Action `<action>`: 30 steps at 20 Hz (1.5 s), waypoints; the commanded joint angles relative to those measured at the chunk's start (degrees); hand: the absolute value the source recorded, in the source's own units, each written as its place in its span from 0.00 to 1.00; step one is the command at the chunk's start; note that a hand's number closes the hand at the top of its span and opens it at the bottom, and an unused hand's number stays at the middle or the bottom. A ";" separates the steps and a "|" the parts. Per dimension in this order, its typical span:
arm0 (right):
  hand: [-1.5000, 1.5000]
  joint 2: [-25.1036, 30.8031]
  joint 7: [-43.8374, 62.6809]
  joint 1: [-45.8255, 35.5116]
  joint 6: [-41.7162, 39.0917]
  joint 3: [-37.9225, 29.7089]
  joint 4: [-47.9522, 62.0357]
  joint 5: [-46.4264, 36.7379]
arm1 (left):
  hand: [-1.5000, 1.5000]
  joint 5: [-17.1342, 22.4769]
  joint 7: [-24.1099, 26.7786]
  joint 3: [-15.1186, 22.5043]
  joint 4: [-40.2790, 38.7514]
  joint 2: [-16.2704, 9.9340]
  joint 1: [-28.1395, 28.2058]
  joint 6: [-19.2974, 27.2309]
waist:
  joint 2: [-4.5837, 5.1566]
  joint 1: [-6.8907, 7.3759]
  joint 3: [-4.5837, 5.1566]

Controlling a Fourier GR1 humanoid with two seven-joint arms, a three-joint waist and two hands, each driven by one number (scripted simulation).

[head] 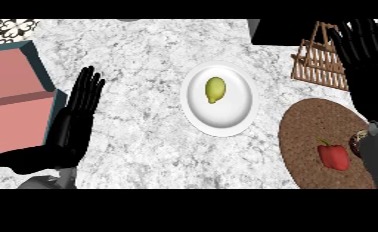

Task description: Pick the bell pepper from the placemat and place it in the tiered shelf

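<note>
At lower right, the red bell pepper (334, 156) lies on the round brown placemat (310, 126), ungrasped; the right hand (362, 56) hangs above, fingers straight, over the wooden tiered shelf (316, 63). The left hand (77, 111) rests open at left. Everything remains to do.

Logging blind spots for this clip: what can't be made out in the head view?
- Right robot hand: dark against the shelf and the view's right edge; finger pose unreadable.
- Tiered shelf: partly behind that robot hand; tiers not countable.
- Placemat: right side cut by the edge and the forearm.
- Bell pepper: visible, untouched.
- Left robot hand: open, resting at left.
</note>
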State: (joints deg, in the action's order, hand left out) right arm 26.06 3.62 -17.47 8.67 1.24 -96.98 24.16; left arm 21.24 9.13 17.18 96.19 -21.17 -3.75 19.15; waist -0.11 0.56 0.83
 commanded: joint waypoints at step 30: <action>0.00 11.70 -24.93 32.38 -7.55 -18.64 8.63 -14.28 | 0.50 -10.55 -7.14 2.60 -14.36 0.54 -7.15 -3.51 | 0.04 -1.06 -0.72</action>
State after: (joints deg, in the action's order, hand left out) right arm 35.48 -28.09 12.84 -0.09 -19.12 -80.86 13.15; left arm 11.30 1.16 20.14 82.56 -21.35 -11.16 16.38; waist 0.00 -0.74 0.04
